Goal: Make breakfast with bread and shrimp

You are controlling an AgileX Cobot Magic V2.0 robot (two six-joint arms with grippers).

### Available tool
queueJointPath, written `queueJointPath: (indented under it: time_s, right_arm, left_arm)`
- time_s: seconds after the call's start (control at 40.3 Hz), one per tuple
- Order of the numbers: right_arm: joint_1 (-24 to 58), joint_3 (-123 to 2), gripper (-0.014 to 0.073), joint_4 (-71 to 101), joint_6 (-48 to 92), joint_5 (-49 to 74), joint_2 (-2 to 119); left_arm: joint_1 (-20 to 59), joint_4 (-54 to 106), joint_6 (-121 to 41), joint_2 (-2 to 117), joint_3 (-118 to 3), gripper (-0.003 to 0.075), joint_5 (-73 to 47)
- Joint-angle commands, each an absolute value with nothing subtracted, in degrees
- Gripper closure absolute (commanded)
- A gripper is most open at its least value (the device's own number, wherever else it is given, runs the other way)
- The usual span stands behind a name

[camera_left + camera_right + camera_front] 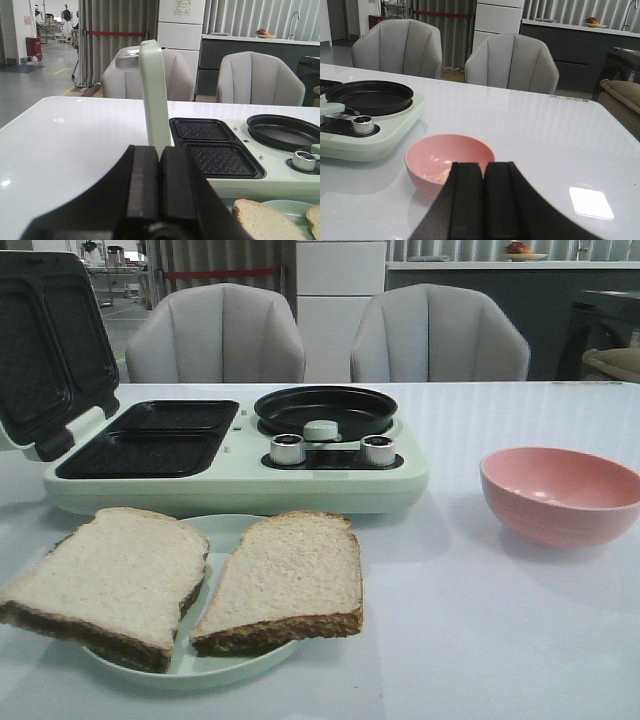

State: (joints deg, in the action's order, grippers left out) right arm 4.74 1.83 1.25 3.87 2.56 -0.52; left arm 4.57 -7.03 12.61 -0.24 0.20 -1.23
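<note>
Two slices of bread, a left one [115, 575] and a right one [288, 578], lie side by side on a pale green plate [225, 668] at the table's front. The left slice shows partly in the left wrist view [262, 220]. The shrimp [443, 175] lies in a pink bowl [440, 155], mostly hidden behind my right gripper [484, 172], which is part open and empty just in front of the bowl. The bowl also shows in the front view [560, 495]. My left gripper [160, 157] is part open and empty, left of the plate. Neither gripper shows in the front view.
A pale green breakfast maker [235, 475] stands behind the plate, lid [50, 345] raised at the left, with two dark sandwich trays [150, 440], a round black pan [325, 408] and two metal knobs [288, 448]. Two grey chairs [215, 335] stand beyond the table.
</note>
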Motion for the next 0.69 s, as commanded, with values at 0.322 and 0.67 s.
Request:
queueJointPath:
  time_s: [0.322,0.67]
  right_arm:
    - [4.77,1.48,0.0627,0.99,4.06,-2.42,-1.67]
    - [4.77,1.48,0.0627,0.99,4.06,-2.42,-1.67]
  left_arm:
    - [4.42,-8.27,12.86,-1.0,-4.26,0.0687,17.29]
    - [4.42,-9.87,12.86,9.74,-29.96,0.0687,-18.97]
